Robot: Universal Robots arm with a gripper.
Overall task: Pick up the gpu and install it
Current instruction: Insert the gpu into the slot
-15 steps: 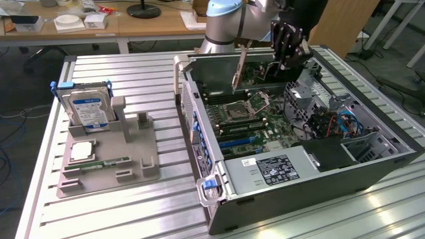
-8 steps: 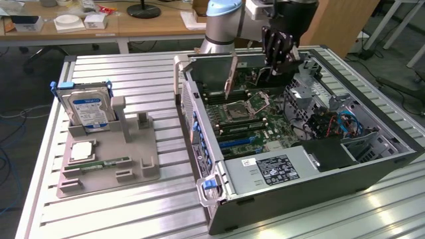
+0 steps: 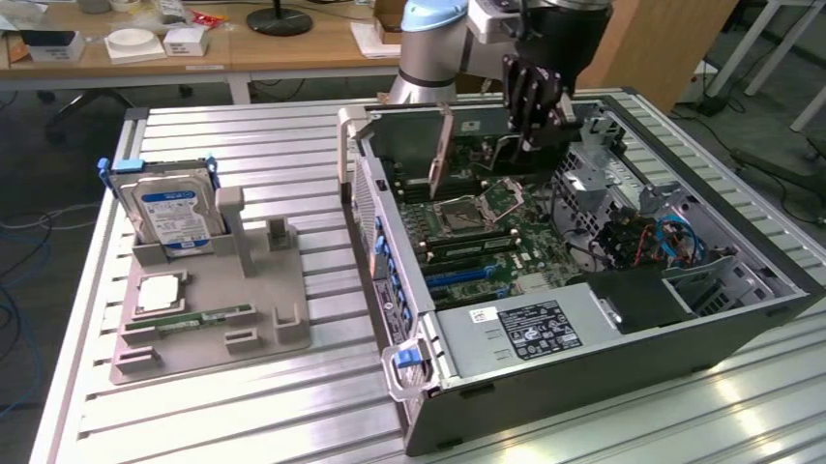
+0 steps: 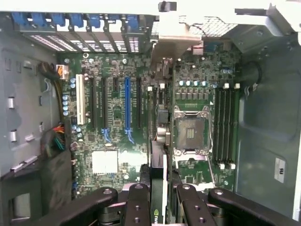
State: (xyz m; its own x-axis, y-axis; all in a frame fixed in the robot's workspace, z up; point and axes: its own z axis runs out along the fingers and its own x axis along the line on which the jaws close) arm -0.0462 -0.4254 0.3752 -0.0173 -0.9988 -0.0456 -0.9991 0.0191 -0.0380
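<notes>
The gpu hangs upright over the open computer case, green board facing out and its metal end bracket toward the exterior view's left. My gripper is shut on its other end. In the wrist view the gpu shows edge-on between my fingers. It runs out over the motherboard, between the blue expansion slot and the CPU socket. Its bracket reaches toward the case's rear slot openings. The card stands above the board, not seated in any slot.
On the exterior view's left, a grey fixture carries a blue-labelled hard drive, a small chip and a RAM stick. The case walls, drive cage and cables surround the board. A wooden desk stands behind.
</notes>
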